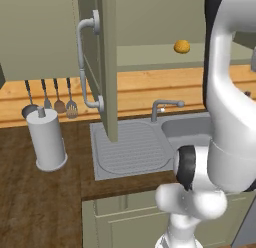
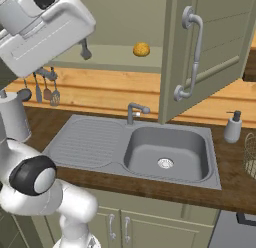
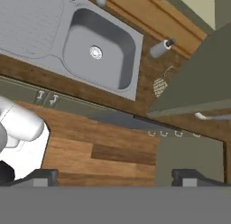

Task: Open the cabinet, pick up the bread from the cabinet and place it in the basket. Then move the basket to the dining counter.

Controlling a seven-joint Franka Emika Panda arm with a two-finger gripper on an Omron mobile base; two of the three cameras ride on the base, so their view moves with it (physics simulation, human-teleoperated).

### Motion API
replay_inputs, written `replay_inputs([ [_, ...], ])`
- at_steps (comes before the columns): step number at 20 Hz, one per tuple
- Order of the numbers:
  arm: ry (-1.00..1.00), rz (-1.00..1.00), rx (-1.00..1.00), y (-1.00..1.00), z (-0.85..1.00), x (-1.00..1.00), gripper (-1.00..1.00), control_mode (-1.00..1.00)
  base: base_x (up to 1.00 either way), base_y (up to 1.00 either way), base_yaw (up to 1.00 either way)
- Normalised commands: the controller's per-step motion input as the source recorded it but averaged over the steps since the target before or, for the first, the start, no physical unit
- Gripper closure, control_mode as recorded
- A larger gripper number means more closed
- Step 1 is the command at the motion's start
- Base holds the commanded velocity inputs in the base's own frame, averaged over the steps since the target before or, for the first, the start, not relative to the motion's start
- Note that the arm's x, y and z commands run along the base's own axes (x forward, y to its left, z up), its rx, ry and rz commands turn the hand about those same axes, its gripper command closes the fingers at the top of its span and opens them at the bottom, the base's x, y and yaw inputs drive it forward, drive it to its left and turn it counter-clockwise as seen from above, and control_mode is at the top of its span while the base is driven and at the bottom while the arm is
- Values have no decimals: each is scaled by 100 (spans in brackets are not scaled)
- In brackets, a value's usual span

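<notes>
The cabinet (image 2: 212, 37) has two doors swung open, their curved grey handles (image 2: 192, 57) facing out; the left base view shows the left door (image 1: 109, 67) edge-on. On the shelf inside sits the bread (image 2: 141, 49), a small golden bun (image 1: 182, 46). The wire basket (image 2: 250, 154) stands on the worktop at the far right, past the sink, and appears from above (image 3: 159, 85) in the hand view. My gripper (image 3: 115, 177) hangs high over the sink area, pointing down, open and empty; one finger (image 2: 84, 49) shows left of the bread. The dining counter is out of view.
A grey sink (image 2: 167, 152) with a faucet (image 2: 134, 111) lies below the cabinet. A soap dispenser (image 2: 233, 127) stands beside the basket. A paper towel holder (image 1: 47, 139) and hanging utensils (image 1: 50, 99) are at the left. The open doors jut out over the worktop.
</notes>
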Motion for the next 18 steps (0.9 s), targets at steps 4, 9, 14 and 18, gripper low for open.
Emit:
replay_inputs([
  [4,2,0,-7,-25,-71,48,-100,-100,0,0,0],
  [9,3,-1,-24,-58,-73,70,-100,-100,0,0,0],
  [14,25,-1,-45,-22,-14,100,-100,-100,0,0,0],
  [18,24,-10,-33,-62,11,74,-100,-100,0,0,0],
])
